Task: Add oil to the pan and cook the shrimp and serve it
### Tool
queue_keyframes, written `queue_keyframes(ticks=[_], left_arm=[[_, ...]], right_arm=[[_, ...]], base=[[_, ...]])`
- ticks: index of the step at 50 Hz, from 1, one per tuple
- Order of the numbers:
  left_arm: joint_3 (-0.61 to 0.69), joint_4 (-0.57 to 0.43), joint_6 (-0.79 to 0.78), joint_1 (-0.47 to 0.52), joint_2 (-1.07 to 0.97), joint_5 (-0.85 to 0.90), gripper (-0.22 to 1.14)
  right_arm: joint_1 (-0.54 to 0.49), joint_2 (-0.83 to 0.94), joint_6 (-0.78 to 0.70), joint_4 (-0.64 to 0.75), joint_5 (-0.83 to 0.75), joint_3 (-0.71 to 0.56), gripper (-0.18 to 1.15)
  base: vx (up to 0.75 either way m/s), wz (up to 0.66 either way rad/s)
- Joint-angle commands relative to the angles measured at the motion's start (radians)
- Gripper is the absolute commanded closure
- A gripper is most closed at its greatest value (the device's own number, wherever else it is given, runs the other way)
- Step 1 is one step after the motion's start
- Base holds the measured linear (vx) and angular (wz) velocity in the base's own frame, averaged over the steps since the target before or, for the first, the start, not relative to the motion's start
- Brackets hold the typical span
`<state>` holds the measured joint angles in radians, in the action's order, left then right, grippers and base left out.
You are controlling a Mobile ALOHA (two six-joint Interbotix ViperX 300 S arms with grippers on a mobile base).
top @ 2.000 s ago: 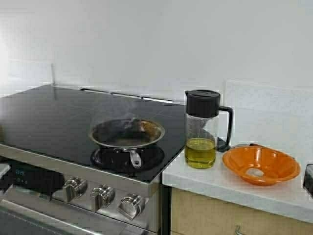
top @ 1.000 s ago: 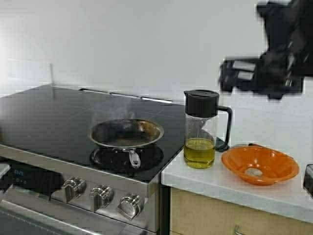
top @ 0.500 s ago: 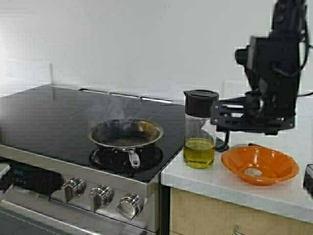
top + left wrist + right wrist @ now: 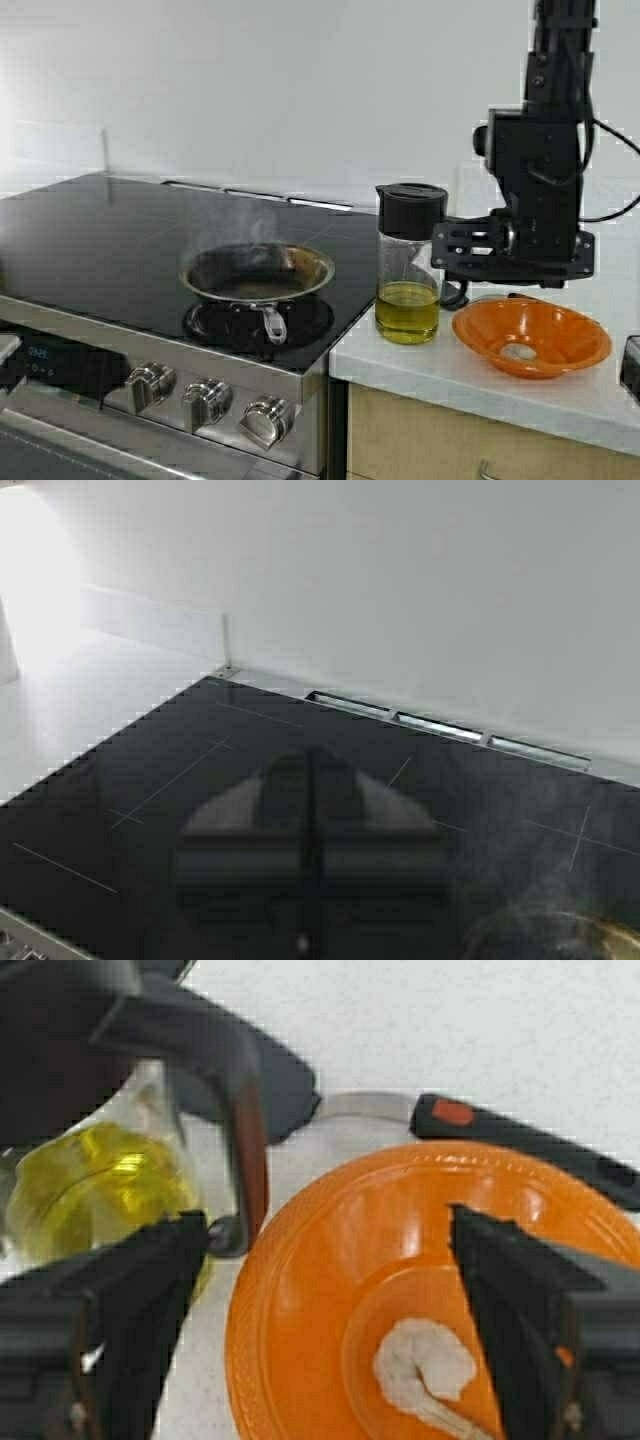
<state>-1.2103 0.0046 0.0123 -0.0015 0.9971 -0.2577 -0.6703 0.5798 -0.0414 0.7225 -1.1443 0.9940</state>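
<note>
A black glass stovetop [image 4: 120, 240] fills the left of the high view, with a white table [image 4: 480, 385] butting against its right edge. The pan [image 4: 257, 273] sits on the front right burner, handle pointing toward the front edge above the knobs [image 4: 210, 400], with a wisp of steam rising from it and bare black glass open behind and to its left. On the table, right at the seam with the stove, stands the glass dispenser [image 4: 410, 262], the oil [image 4: 408, 312] filling its bottom part. Just right of it is an orange bowl [image 4: 531, 337] holding the shrimp [image 4: 519, 352]. The right tool [image 4: 470, 255] hangs above the bowl's back rim, just beside the dispenser's black handle [image 4: 225, 1110]; in the right wrist view its two dark fingers [image 4: 130, 1290] are spread wide, holding nothing, with the handle just inside one finger and the shrimp [image 4: 425, 1365] between them below. A black and red object [image 4: 520, 1140] lies behind the bowl. The left tool is out of sight; its wrist view shows mostly stovetop and wall.
</note>
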Motion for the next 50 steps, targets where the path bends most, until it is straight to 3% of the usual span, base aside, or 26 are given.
queue_keyframes(ticks=[1,29,50], left_arm=[[0.011,0.003,0.0,-0.002,-0.009,-0.005,0.89],[0.009,0.003,0.002,-0.002,-0.011,-0.005,0.89],[0.009,0.003,0.0,-0.002,-0.014,-0.005,0.89]], right_arm=[[0.02,0.002,0.005,-0.04,-0.005,-0.029,-0.05],[0.161,0.074,0.052,-0.158,0.087,-0.181,-0.05],[0.173,0.101,0.086,-0.161,0.147,-0.267,-0.02]], base=[[0.0,0.0],[0.0,0.0],[0.0,0.0]])
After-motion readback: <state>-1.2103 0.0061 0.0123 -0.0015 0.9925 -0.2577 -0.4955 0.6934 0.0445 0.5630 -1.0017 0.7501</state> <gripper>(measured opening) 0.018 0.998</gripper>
